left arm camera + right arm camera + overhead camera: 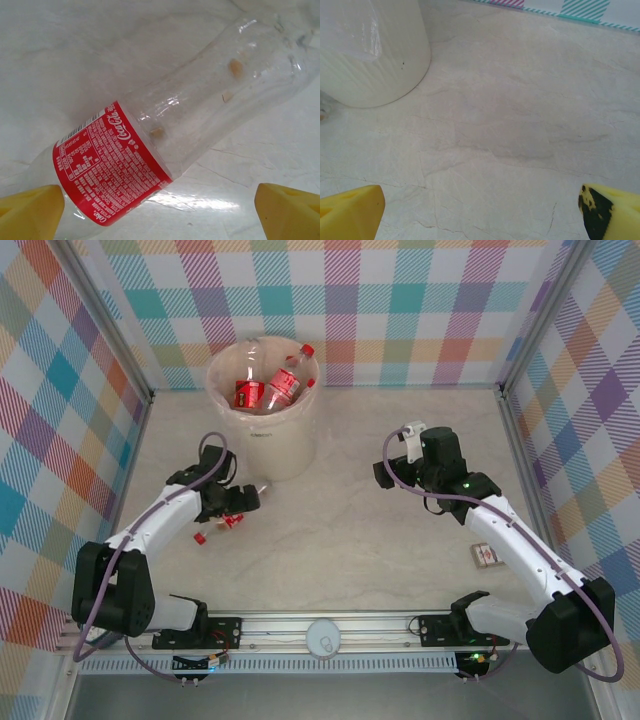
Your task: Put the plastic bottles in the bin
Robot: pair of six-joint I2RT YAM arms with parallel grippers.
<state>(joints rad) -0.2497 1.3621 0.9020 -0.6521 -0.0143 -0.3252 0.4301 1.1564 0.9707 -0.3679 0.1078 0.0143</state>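
Observation:
A clear plastic bottle (165,135) with a red label lies on its side on the table, running diagonally in the left wrist view. My left gripper (160,220) is open, its yellow fingertips (30,212) spread wide to either side of the bottle's labelled end. In the top view the same bottle (232,521) lies under my left gripper (238,510), its red cap pointing to the near left. The cream bin (262,440) stands at the back and holds several red-labelled bottles (280,388). My right gripper (388,475) hangs open over bare table to the right of the bin.
A small flat red-and-white box (484,555) lies near the right arm. In the right wrist view the bin's wall (370,55) stands at the upper left, and the checked back wall (560,7) runs along the top. Checked walls enclose the table on three sides.

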